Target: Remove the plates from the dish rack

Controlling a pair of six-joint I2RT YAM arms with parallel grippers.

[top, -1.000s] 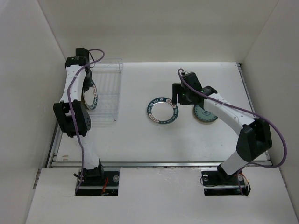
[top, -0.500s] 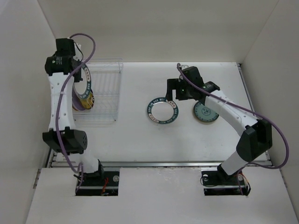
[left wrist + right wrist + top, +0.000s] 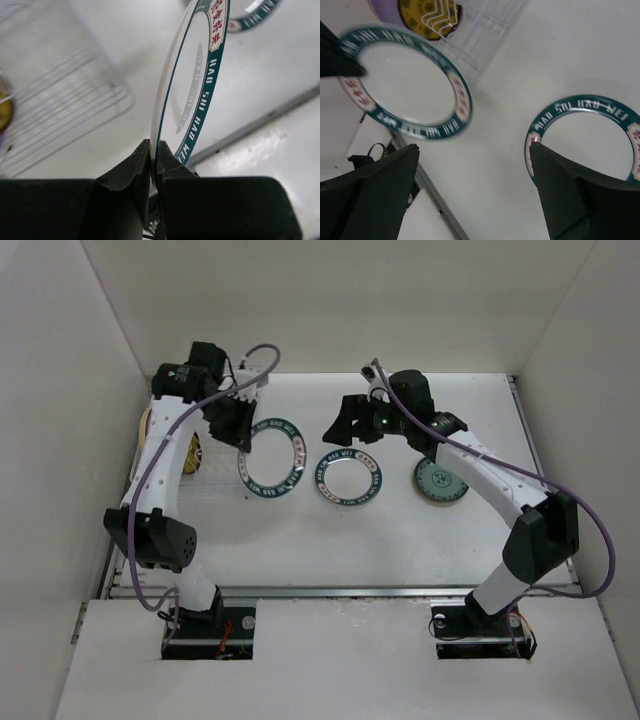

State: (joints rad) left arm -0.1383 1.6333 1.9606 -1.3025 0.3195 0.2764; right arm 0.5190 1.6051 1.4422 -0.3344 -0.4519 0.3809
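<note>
The left pincer (image 3: 152, 150) is pinched narrow on the bottom edge of a white round plate with a teal lettered rim (image 3: 195, 85), holding it on edge above the white bench (image 3: 300, 540). From above, this plate (image 3: 272, 457) hangs just right of the thin white wire dish rack (image 3: 215, 468), clear of its slots. The left arm covers most of the rack there, and its wires barely show against the bench. The left wrist view shows one blurred corner of the rack (image 3: 65, 105).

The right pincer (image 3: 474, 150) stands wide, with nothing between its fingers (image 3: 375, 190). It hovers over the bench between the held plate (image 3: 405, 90), which is smeared by blur, and a second white plate with the same teal rim (image 3: 585, 135). That plate lies flat, with its lower side hidden behind one dark finger. From above, this second plate (image 3: 348, 478) sits whole, near the middle of the bench and apart from the held one.

A yellow patterned plate (image 3: 427, 17) stands in the rack (image 3: 485, 30) with a purple-backed plate (image 3: 385, 7) behind it. Both are cropped at the frame's top edge, so their slots cannot be told.

A teal round plate (image 3: 445, 490) lies further right, and the right arm crosses over its upper edge.
</note>
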